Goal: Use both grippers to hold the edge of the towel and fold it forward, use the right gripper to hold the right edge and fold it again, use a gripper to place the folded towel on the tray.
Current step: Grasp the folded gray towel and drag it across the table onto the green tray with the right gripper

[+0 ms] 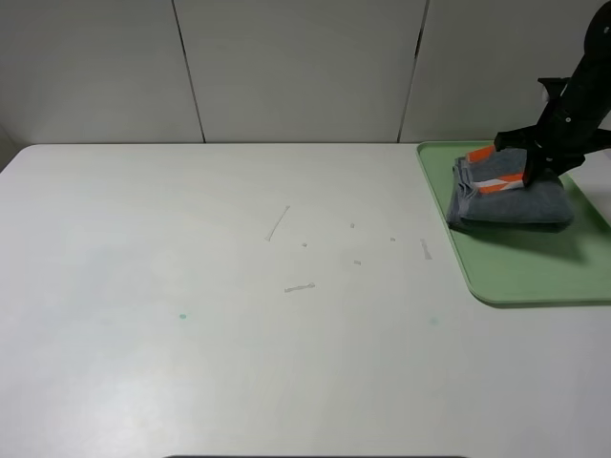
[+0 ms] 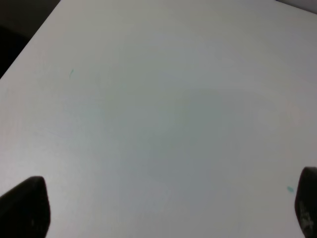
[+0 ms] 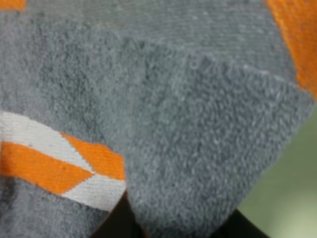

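Observation:
The dark grey towel (image 1: 511, 198), folded into a thick bundle with its orange-and-white band on top, lies on the far part of the light-green tray (image 1: 535, 272) at the right. My right gripper (image 1: 528, 170) is down on the towel's top, shut on a fold of it. In the right wrist view the towel (image 3: 188, 139) fills the frame, with black fingers (image 3: 114, 225) at its edge and a bit of the tray (image 3: 290, 198) beside it. My left gripper (image 2: 166, 210) is open and empty over bare table. It is out of the high view.
The white table (image 1: 239, 315) carries only a few small scuffs and marks (image 1: 277, 223). The tray runs past the right edge of the high view. A pale panelled wall (image 1: 296, 67) stands behind the table.

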Tool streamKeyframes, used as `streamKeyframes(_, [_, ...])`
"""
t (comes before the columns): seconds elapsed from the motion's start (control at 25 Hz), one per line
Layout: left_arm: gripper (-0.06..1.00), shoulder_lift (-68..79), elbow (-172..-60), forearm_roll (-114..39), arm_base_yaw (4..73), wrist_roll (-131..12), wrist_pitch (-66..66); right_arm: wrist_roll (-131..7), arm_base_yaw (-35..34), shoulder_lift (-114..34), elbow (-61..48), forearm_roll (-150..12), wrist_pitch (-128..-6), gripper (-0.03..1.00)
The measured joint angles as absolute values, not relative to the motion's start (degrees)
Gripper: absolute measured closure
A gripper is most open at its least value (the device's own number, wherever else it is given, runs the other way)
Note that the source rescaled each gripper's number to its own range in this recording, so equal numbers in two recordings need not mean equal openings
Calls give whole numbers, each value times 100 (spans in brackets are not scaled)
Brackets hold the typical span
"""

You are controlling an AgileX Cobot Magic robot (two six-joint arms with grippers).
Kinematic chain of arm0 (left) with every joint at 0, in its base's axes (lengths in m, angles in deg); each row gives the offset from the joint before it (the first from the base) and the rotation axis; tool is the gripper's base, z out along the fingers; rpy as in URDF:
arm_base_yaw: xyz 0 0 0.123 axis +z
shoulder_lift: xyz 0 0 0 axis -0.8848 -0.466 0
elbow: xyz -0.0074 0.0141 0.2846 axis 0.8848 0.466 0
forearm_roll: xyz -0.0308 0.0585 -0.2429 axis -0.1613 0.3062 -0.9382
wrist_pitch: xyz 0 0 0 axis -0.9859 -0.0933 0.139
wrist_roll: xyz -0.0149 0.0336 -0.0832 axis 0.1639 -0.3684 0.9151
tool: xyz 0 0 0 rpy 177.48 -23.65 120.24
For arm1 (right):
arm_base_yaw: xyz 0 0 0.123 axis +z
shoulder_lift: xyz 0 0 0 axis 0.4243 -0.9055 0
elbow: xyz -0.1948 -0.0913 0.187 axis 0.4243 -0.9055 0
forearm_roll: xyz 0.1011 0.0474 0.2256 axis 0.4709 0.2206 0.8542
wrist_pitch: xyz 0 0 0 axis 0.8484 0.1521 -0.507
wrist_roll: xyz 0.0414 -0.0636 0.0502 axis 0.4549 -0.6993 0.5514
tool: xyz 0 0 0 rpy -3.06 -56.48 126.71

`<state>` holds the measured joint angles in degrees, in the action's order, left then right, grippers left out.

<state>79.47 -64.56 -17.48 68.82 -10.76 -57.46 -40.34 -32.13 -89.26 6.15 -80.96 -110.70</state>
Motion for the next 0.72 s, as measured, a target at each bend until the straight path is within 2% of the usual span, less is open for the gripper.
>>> streamKeyframes(0.64, [-6, 7947, -6456, -1748, 6882, -1076, -5746, -4069, -3345, -8926, 615, -8101, -11054, 76])
streamKeyframes(0.68, [-6, 7947, -6456, -1748, 6882, -1076, -5746, -4069, -3345, -8926, 615, -8101, -11054, 72])
streamKeyframes(0.72, [-6, 7947, -6456, -1748, 6882, -1076, -5746, -4069, -3345, -8926, 615, -8101, -11054, 60])
